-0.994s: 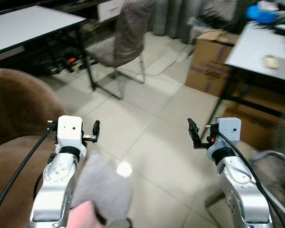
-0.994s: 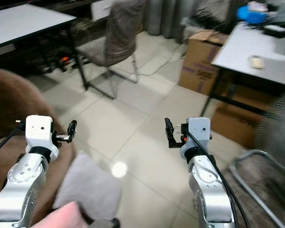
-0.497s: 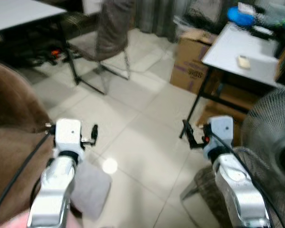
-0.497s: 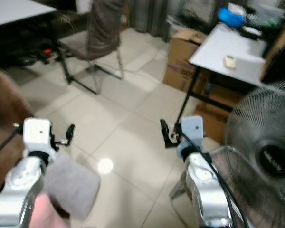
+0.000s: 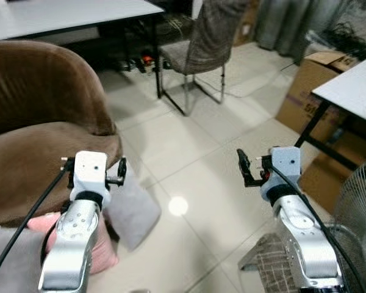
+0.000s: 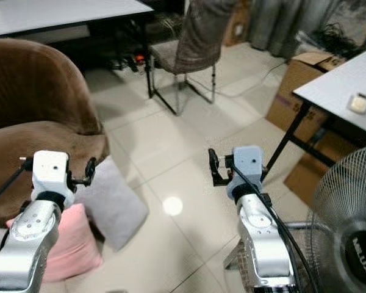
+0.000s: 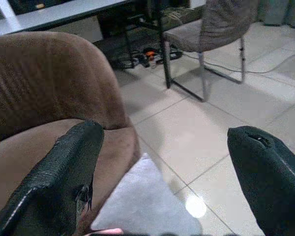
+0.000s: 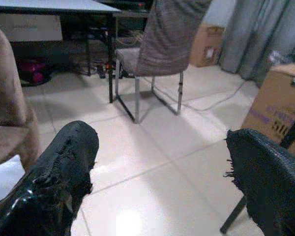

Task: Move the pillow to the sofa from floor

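While grey square fabric pillow (image 6: pixel 113 204) leans on tiled floor (image 5: pixel 189 146) against brown upholstered sofa (image 5: pixel 43 122), beside pink cushion (image 6: pixel 73 241), my left gripper (image 5: pixel 123 168) and right gripper (image 5: pixel 242 166) hang above — both spread wide, empty. Pillow looks soft, light, floppy — pinch free corner or bunch edge.

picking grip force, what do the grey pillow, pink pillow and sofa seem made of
Grey pillow: soft matte woven fabric, probably; it slumps against the sofa.
Pink pillow: plush-looking cloth, slightly fuzzy.
Sofa: brown velvety or suede-like upholstery, with a soft sheen.
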You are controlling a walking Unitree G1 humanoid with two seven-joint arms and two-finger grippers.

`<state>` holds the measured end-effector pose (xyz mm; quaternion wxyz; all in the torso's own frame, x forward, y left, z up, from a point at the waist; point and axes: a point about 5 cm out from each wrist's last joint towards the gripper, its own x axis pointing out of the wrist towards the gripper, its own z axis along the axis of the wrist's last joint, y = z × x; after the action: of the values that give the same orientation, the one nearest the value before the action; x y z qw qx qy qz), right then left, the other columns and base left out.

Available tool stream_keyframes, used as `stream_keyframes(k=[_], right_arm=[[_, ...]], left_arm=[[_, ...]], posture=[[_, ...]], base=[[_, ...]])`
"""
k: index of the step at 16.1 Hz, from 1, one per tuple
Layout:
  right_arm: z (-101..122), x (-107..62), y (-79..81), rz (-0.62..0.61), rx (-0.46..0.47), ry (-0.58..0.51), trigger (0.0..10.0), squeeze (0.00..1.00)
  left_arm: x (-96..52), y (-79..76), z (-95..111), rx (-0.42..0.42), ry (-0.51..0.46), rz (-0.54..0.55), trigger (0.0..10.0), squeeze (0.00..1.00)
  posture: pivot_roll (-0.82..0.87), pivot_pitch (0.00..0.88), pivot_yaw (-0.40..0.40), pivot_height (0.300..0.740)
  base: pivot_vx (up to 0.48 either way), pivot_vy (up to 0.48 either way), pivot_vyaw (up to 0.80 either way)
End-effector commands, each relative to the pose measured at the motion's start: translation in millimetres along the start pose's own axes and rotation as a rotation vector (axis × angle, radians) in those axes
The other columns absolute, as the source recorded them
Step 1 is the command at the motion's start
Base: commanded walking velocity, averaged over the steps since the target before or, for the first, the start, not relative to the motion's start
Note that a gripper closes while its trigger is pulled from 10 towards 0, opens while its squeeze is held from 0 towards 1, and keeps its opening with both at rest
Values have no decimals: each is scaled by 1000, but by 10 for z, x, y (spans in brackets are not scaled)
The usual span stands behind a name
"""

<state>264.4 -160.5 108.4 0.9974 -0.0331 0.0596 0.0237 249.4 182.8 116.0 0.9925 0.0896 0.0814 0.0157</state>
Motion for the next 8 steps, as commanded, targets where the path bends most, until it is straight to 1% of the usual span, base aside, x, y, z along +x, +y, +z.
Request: stream_keyframes(k=[1,2,3,4,5,6,8], right_arm=[[39,2,6,12,46,-20,10000,0],[45,1,19,20,56,-26,10000,0],[54,4,10,-10,11,-31,10000,0],[54,7,14,-9,26,-35,10000,0],[92,11,30,32,93,-59,10000,0],[118,16,15,27,97,-78,10000,0],[157,35,-34,9,48,-127,10000,0]], left_arm=[[9,0,43,-5,-13,-11,10000,0],[10,0,43,-10,-12,-12,10000,0],[13,5,42,-12,-11,-9,10000,0],[13,9,42,-11,-11,-8,10000,0],[14,22,40,-10,-9,-3,10000,0],[14,26,38,-12,-8,-3,10000,0],[21,33,36,-14,-6,-1,10000,0]], posture=[[2,0,-4,740],[1,0,-3,740],[3,0,-5,740],[3,0,-5,740],[5,0,-6,740],[3,0,-6,740],[3,0,-9,740]], base=[[0,0,0],[0,0,0],[0,0,0],[0,292,0],[0,375,0],[0,379,0],[0,382,0]])
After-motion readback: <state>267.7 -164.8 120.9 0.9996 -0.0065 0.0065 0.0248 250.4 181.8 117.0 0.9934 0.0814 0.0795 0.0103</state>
